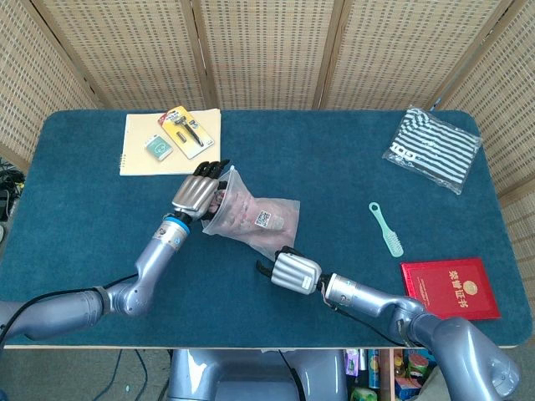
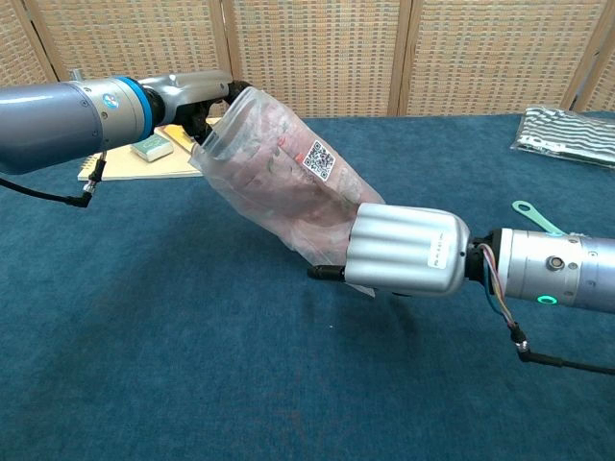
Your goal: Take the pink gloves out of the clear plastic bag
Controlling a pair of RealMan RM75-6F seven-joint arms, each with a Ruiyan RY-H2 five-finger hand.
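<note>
Chest view: right hand (image 2: 404, 252) grips the bag (image 2: 279, 182) bottom, left hand (image 2: 197, 101) holds its mouth, so the gloves (image 2: 288, 192) might snag inside.

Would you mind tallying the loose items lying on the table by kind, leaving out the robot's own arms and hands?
Plastic bags with contents: 2, the clear bag of pink gloves and the striped bag
Booklets or notepads: 2, the red booklet and the tan notepad
Small packaged items on the notepad: 2
Green brush: 1
Total: 7
</note>
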